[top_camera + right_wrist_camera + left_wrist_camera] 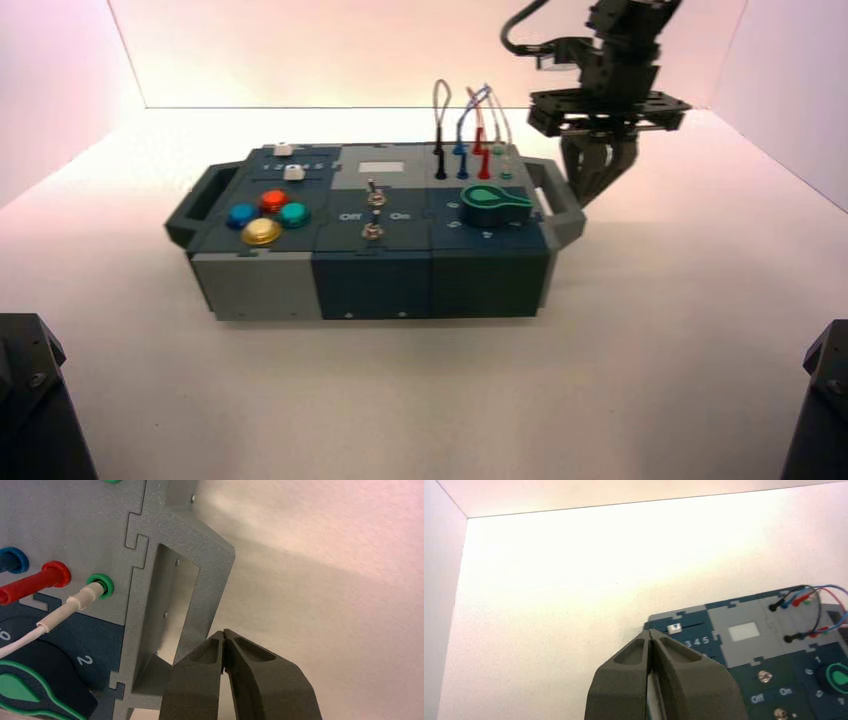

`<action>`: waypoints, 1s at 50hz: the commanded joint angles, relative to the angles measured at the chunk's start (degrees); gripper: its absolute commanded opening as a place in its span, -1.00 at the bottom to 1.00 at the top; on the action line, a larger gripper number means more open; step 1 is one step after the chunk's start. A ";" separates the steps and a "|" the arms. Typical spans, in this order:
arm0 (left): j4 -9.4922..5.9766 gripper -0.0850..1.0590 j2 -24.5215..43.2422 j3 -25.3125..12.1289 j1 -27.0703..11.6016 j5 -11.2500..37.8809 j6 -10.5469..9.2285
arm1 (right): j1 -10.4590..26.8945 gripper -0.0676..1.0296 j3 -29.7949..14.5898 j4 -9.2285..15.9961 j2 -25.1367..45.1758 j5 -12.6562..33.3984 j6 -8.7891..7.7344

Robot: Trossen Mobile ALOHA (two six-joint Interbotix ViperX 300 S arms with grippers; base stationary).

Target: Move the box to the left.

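Observation:
The box (380, 270) is a long dark teal-and-grey panel box that lies across the middle of the white table. It has four coloured buttons (266, 216) at its left end, toggle switches (372, 210) in the middle, and a green knob (492, 203) and plugged wires (470, 125) at its right end. My right gripper (586, 192) is shut and empty, with its tips low beside the outer side of the right end handle (562, 200). The right wrist view shows this gripper (225, 632) just outside that handle (200, 570). My left gripper (650, 632) is shut and held back from the box (744, 652).
White walls close in the table at the back and on both sides. Bare table surface (110, 190) lies to the left of the box. Dark arm bases sit at the lower left corner (35, 400) and the lower right corner (825, 400).

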 commanded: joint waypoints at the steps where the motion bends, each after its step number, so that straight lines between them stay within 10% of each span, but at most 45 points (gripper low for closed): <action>1: 0.18 -0.90 -0.09 -0.88 -0.09 -0.18 0.18 | 3.87 -0.92 -2.99 2.02 0.53 0.09 -0.09; 37: 0.35 -0.90 0.26 -1.05 0.44 0.26 0.35 | 13.89 -0.92 -13.36 6.42 6.77 3.60 0.00; 50: 0.44 -0.90 0.53 -0.88 0.70 0.26 0.53 | 12.13 -0.92 -12.39 -0.26 3.78 3.69 0.18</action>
